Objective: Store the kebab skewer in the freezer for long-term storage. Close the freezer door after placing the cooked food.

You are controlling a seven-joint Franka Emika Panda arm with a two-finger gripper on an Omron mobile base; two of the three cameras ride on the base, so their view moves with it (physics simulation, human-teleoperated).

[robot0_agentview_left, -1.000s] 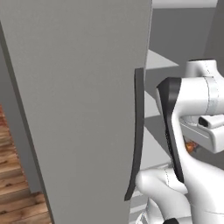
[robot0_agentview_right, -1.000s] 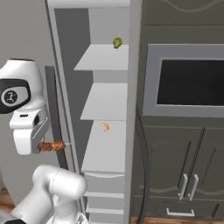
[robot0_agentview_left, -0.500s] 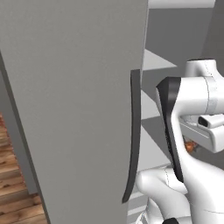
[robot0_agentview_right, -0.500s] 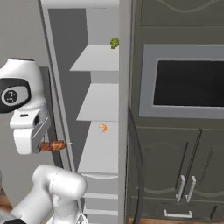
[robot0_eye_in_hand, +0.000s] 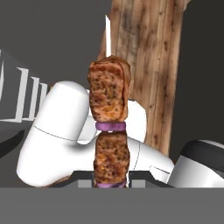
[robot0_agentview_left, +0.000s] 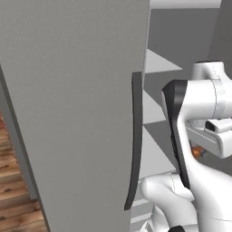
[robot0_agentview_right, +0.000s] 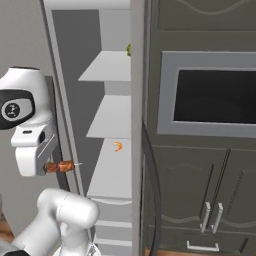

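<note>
Kebab skewer (robot0_agentview_right: 61,166) sits clamped in the gripper (robot0_agentview_right: 46,167), just outside the open freezer (robot0_agentview_right: 112,150), level with the shelf that carries a small orange morsel (robot0_agentview_right: 117,146). Over the last second the whole scene has slid sideways, so the base has driven and the shelves now stand closer. By my reckoning the skewer is not yet stored, and the freezer door (robot0_agentview_left: 77,113) is open.

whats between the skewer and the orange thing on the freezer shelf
Nothing. In the right base view the skewer, held in the shut gripper, hangs just outside the freezer; the way to the orange item is bare.
</note>
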